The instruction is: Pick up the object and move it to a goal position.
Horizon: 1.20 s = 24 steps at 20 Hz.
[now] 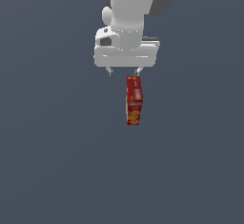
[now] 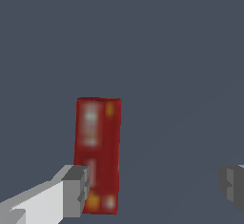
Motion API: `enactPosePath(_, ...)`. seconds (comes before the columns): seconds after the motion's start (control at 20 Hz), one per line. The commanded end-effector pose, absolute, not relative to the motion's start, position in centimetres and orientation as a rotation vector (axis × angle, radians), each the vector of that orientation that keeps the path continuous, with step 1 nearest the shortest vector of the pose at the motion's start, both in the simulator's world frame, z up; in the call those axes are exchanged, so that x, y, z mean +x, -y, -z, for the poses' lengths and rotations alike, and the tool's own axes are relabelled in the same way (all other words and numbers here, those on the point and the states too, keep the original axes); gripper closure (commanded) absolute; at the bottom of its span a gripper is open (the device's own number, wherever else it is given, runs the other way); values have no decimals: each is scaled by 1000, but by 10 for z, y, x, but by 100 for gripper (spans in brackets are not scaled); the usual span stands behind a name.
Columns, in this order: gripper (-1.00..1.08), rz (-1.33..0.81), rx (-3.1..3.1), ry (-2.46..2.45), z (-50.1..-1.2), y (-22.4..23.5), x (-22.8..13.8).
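The object is a narrow red box [image 1: 134,100] with yellow-orange pictures at its lower end and a pale patch. In the exterior view it sits just below my gripper [image 1: 124,71], under the finger on the exterior view's right. The gripper is open and empty, its jaws spread wide. In the wrist view the box [image 2: 97,154] lies mostly inside the gap of the gripper [image 2: 152,189], partly hidden by one finger [image 2: 71,189] and far from the other finger [image 2: 233,187]. Whether that finger touches the box cannot be told. Whether the box stands upright or lies flat cannot be told.
A plain dark grey-blue surface [image 1: 57,161] fills both views. The white arm body [image 1: 128,18] rises above the gripper at the top of the exterior view. No other objects show.
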<state>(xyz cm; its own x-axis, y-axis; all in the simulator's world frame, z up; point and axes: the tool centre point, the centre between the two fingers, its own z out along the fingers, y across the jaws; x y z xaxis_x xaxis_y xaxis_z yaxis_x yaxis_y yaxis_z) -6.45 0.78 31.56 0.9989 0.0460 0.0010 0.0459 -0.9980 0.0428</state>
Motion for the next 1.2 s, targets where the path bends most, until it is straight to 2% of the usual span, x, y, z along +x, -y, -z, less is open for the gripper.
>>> enactPosePath(0.0,-92,-3,3098,-71,-316,-8,-64)
enactPosePath(0.55,-92,-9,3085,10,-317,27,-59)
enactPosePath(0.85,-92,-9,3092,3,-309,17,-61)
enactPosePath(1.15,-92,-8,3112,-10,-284,-12,-71)
